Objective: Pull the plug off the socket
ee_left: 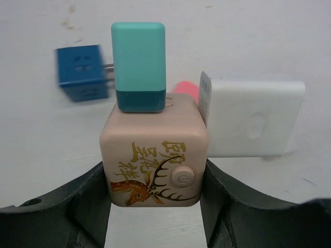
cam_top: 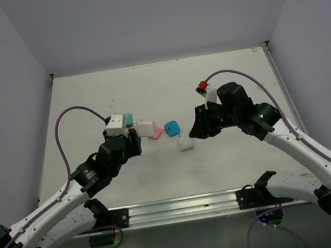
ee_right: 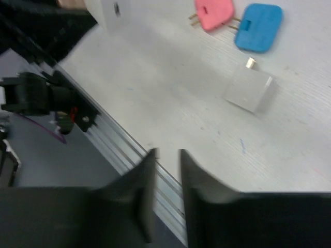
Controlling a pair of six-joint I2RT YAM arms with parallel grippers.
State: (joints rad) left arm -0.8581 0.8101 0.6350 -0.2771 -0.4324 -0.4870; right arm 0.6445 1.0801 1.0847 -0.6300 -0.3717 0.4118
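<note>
Teal plug point(ee_left: 138, 67) stands in the socket cube point(ee_left: 154, 155) gripped by the left gripper point(ee_left: 155, 206) at frame bottom; right gripper point(ee_right: 166, 178) nearly closed, empty.

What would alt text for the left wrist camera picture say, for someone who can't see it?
The left claw grips a beige cube socket printed with a deer, a teal plug standing in its top. On the white table behind lie a blue cube adapter and a sliver of something pink; a white block is attached to the socket's side.
</note>
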